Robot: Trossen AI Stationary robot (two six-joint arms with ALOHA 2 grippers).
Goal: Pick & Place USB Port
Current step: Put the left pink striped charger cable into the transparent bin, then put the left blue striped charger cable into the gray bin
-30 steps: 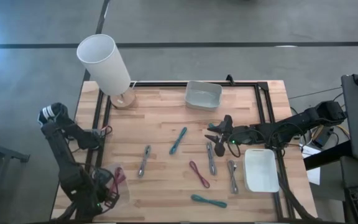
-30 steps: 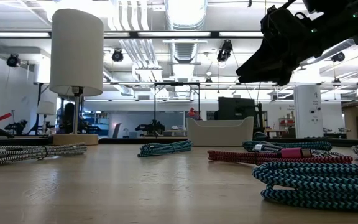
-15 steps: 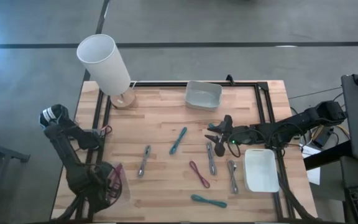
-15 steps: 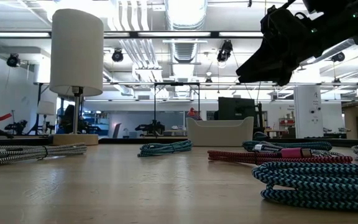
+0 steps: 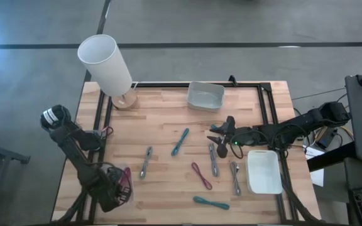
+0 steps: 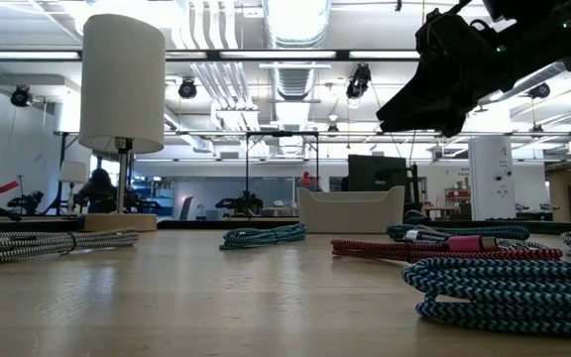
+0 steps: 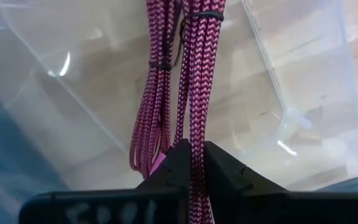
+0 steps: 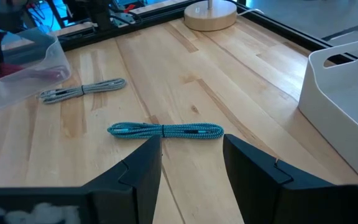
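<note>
**Left gripper clamped on a magenta braided cable over a clear bin**

The magenta cable (image 7: 188, 93) is a braided, woven-textured cord folded into a long bundle and cinched by thin dark ties. It hangs straight out from the left gripper (image 7: 191, 163), whose two dark fingers are pressed together on it, one on each side. Just beyond the fingertips lies a clear plastic bin (image 7: 303, 81), glossy and thin-walled with rounded corners, the pale wood grain showing through it. A second folded loop of the same cord hangs beside the gripped strand over the bin.

In the high view the left arm is folded low at the table's near-left corner, its gripper (image 5: 117, 188) pointing down at the bin (image 5: 122, 181).

The right gripper (image 8: 191, 158) hovers above the wooden table (image 5: 162, 119) with its fingers spread apart and nothing between them; the right arm reaches in nearly level from the table's right side. Ahead of those fingers lies a teal braided cable (image 8: 165, 130), straight and bundled, and farther beyond it a grey-and-white one (image 8: 82, 90). Beside the right gripper sits a white opaque bin (image 8: 347, 106) with smooth, rounded walls. Farther ahead stands a lamp's round wooden base (image 8: 211, 14).
</note>
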